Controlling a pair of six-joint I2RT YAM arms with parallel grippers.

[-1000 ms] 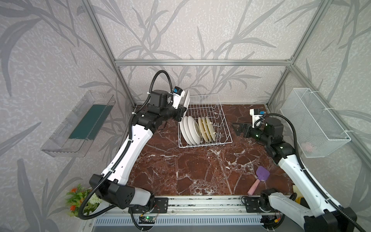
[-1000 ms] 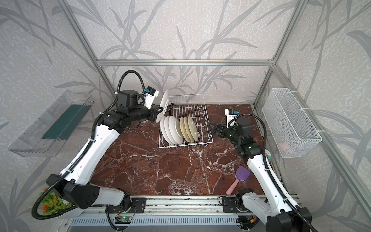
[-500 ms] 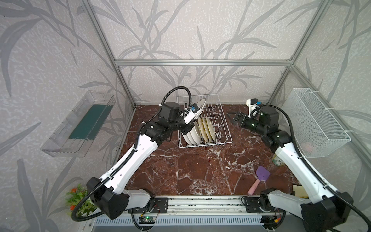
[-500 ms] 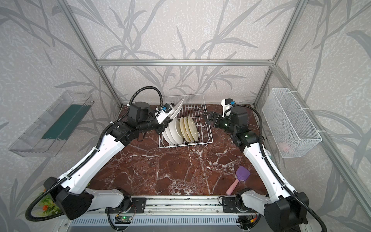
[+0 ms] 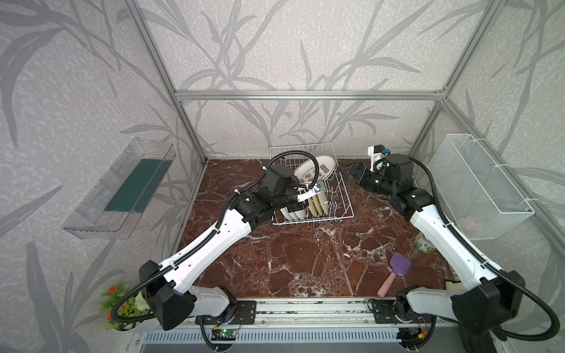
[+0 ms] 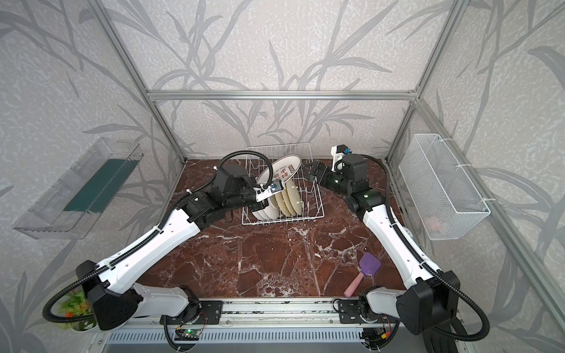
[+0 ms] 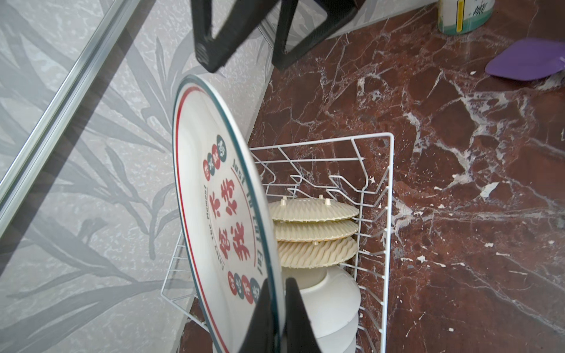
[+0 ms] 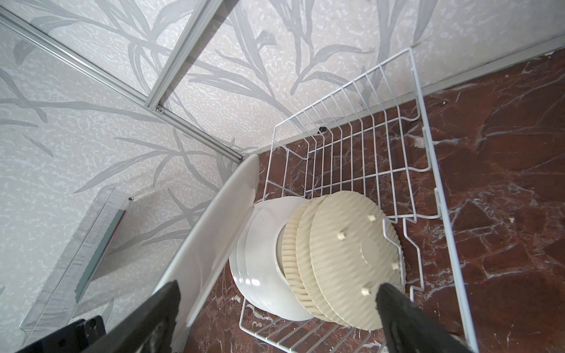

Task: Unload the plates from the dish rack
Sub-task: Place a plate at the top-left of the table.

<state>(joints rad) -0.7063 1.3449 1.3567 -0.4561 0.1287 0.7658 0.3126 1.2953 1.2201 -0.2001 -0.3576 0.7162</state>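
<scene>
A printed plate tilts above the rack, other plates standing inside.

In a top view the printed plate, centre frame, is white, rimmed in teal and red rings, with red lettering and red and teal dots. The ribbed plates just below are cream-yellow. The dish rack is white wire, the table red-brown marble veined white. Lower right, the spatula is purple, pink-handled.

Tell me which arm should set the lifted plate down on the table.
Left, probably: the left gripper is shut on the plate, lifted above the rack; the right gripper is open, empty.
</scene>
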